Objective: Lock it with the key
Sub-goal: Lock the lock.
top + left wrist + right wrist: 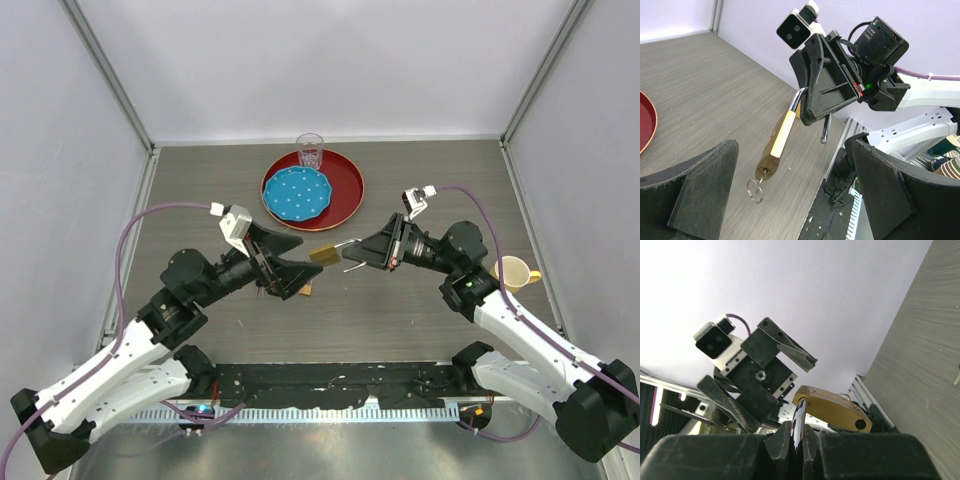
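A brass padlock [774,150] hangs in the air by its silver shackle [796,100], which is swung open with its free end out of the body. A key with a ring [755,191] sits in the keyhole at the lock's bottom. My right gripper [799,435] is shut on the shackle, with the padlock body [832,410] just past its fingertips. My left gripper [795,200] is open and empty, its fingers [695,195] spread on either side, just short of the key. In the top view the padlock [322,253] hangs between the left gripper [306,257] and the right gripper [348,252].
A red tray [345,190] at the back holds a blue plate [298,193] and a clear glass [310,152]. A yellow cup [513,271] stands at the right. A small brown piece [306,290] lies on the table under the left gripper.
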Robot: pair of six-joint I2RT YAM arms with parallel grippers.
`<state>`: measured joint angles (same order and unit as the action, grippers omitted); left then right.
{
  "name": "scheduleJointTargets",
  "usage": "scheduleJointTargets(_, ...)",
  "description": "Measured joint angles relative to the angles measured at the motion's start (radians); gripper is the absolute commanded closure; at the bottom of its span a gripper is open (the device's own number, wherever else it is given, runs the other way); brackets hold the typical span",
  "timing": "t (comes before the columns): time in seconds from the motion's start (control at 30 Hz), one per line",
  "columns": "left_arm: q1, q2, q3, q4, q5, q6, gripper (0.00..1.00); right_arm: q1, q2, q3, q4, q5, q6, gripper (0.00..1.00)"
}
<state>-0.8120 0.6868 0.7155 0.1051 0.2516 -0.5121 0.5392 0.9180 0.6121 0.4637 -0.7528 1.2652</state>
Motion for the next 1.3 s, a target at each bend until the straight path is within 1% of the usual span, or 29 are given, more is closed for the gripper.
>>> scheduleJointTargets(0.07, 0.000, 0.000, -0.011, 0.025, -0.001, 0.008, 0.02, 0.000, 0.000, -0.011, 0.039, 0.013, 0.047, 0.98)
scheduleJointTargets(0.13, 0.000, 0.005, -0.013, 0.045, 0.002, 0.024, 0.05, 0.000, 0.000, -0.017, 0.075, 0.021, 0.094, 0.98)
scheduleJointTargets(0.27, 0.000, 0.031, -0.013, 0.091, 0.024, 0.044, 0.18, 0.000, 0.000, -0.018, 0.119, 0.026, 0.153, 0.98)
scheduleJointTargets(0.3, 0.000, 0.040, -0.013, 0.098, 0.030, 0.047, 0.24, 0.000, 0.000, -0.018, 0.125, 0.026, 0.160, 0.98)
scheduleJointTargets(0.37, 0.000, 0.063, -0.013, 0.108, 0.044, 0.053, 0.30, 0.000, 0.000, -0.018, 0.134, 0.026, 0.175, 0.98)
scheduleJointTargets(0.4, 0.000, 0.075, -0.013, 0.110, 0.050, 0.055, 0.36, 0.000, 0.000, -0.018, 0.135, 0.026, 0.180, 0.98)
scheduleJointTargets(0.5, 0.000, 0.103, -0.013, 0.111, 0.068, 0.067, 0.39, 0.000, 0.000, -0.018, 0.142, 0.026, 0.190, 0.98)
scheduleJointTargets(0.63, 0.000, 0.125, -0.013, 0.111, 0.098, 0.078, 0.39, 0.000, 0.002, -0.018, 0.149, 0.026, 0.204, 0.98)
scheduleJointTargets(0.83, 0.000, 0.145, 0.004, 0.108, 0.139, 0.089, 0.46, 0.000, 0.008, -0.018, 0.171, 0.026, 0.214, 0.98)
scheduleJointTargets(0.93, 0.000, 0.154, 0.012, 0.106, 0.153, 0.102, 0.54, 0.000, 0.008, -0.018, 0.174, 0.026, 0.217, 0.98)
scheduleJointTargets(0.97, 0.000, 0.156, 0.015, 0.107, 0.157, 0.103, 0.62, 0.000, 0.008, -0.018, 0.174, 0.026, 0.219, 0.98)
scheduleJointTargets(1.0, 0.000, 0.158, 0.016, 0.107, 0.161, 0.104, 0.65, 0.000, 0.008, -0.018, 0.176, 0.025, 0.220, 0.98)
scheduleJointTargets(1.1, 0.002, 0.160, 0.017, 0.106, 0.168, 0.108, 0.67, 0.000, 0.008, -0.018, 0.183, 0.022, 0.226, 0.98)
scheduleJointTargets(1.13, 0.002, 0.160, 0.018, 0.105, 0.169, 0.109, 0.69, 0.000, 0.008, -0.018, 0.186, 0.019, 0.227, 0.98)
scheduleJointTargets(1.23, 0.002, 0.160, 0.018, 0.106, 0.170, 0.111, 0.69, 0.000, 0.008, -0.018, 0.187, 0.017, 0.228, 0.98)
scheduleJointTargets(1.27, 0.002, 0.160, 0.018, 0.106, 0.170, 0.111, 0.65, 0.000, 0.008, -0.018, 0.187, 0.016, 0.229, 0.98)
scheduleJointTargets(1.3, 0.002, 0.160, 0.018, 0.106, 0.171, 0.110, 0.62, 0.000, 0.008, -0.018, 0.187, 0.015, 0.230, 0.98)
